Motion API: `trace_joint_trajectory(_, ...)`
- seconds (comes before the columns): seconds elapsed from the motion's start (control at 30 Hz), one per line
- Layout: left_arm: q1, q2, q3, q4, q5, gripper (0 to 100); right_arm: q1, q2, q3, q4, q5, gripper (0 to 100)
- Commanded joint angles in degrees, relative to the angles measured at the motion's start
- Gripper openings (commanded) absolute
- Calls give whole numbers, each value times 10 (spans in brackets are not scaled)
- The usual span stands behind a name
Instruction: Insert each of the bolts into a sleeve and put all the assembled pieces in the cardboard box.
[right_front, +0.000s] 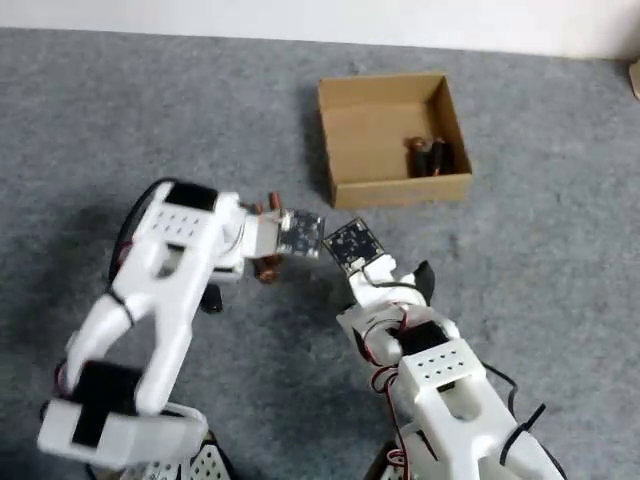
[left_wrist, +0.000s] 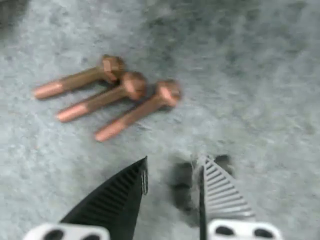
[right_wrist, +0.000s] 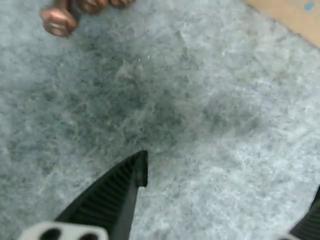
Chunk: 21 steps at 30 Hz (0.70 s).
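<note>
The left gripper (left_wrist: 172, 172) hovers just beside 3 copper bolts (left_wrist: 112, 95), fingers partly open and empty; the right gripper (right_wrist: 225, 200) gapes wide, empty too. The bolts lie touching in a row, so a pinch could well catch 2 or roll 1 away. Grey felt (right_front: 540, 260) lies under it all; the cardboard box (right_front: 400, 190) nearby holds a few dark pieces (right_front: 428, 158).

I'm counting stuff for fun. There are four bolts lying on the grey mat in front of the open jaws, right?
Not quite. There are three bolts, not four. The left wrist view shows them lying side by side on the grey mat in front of the open jaws.
</note>
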Motion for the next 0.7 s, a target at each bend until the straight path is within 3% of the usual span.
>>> trace_joint_trajectory(0.0, 12, 103, -108, -35, -350, 167, 4, -9, -3, -23, 9, 454)
trace_joint_trajectory(0.23, 26, 211, -183, -181, -105, 165, 4, -8, -3, -29, 9, 454)
trace_joint_trajectory(0.3, 23, 218, -177, -218, -69, 165, 4, -7, -3, -29, 9, 454)
trace_joint_trajectory(0.43, 6, 203, -172, -222, -83, 165, 4, -7, -2, -35, 9, 454)
trace_joint_trajectory(0.57, -15, 179, -178, -119, -227, 165, 5, -7, -2, -35, 9, 454)
trace_joint_trajectory(0.67, -22, 155, -191, -24, -295, 165, 9, -9, -2, -36, 9, 454)
